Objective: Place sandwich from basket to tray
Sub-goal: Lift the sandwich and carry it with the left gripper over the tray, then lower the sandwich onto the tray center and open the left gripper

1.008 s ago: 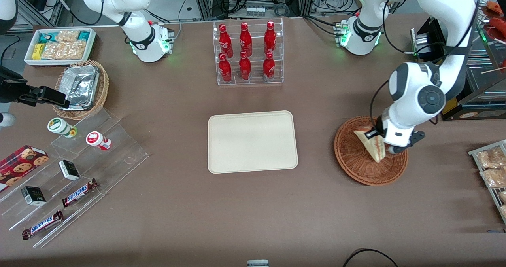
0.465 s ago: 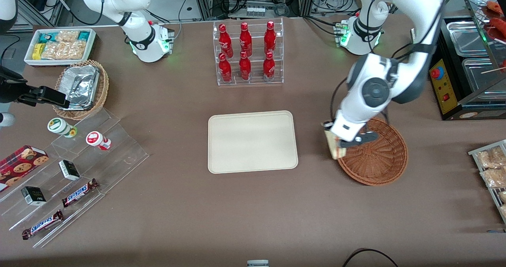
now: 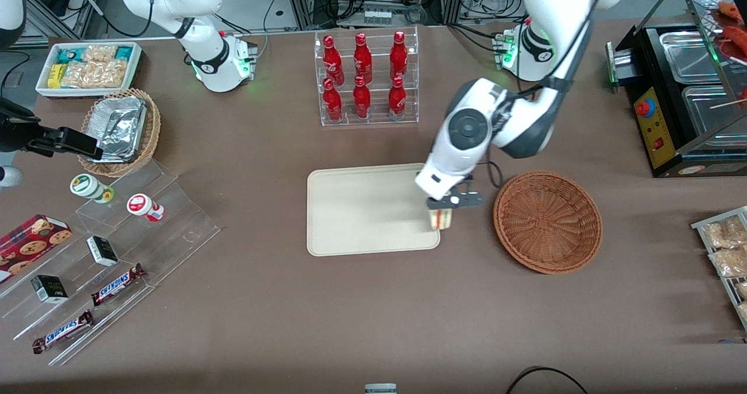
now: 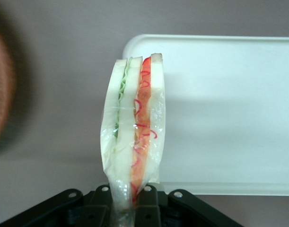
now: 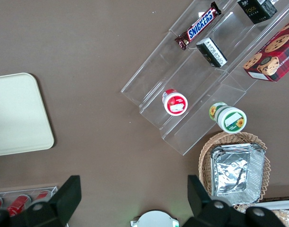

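Note:
My left gripper is shut on the sandwich, a wrapped wedge of white bread with red and green filling, and holds it in the air over the edge of the cream tray that faces the basket. In the left wrist view the sandwich stands upright between the gripper's fingers, over the tray's corner. The reddish-brown wicker basket sits empty beside the tray, toward the working arm's end; its rim shows blurred in the wrist view.
A clear rack of red bottles stands farther from the front camera than the tray. A tan basket with foil containers, a white bin of snacks and a clear stepped stand with candy bars lie toward the parked arm's end. Packaged snacks lie toward the working arm's end.
My gripper has lifted the sandwich out of the basket and carried it sideways to the tray's edge. The basket is now empty.

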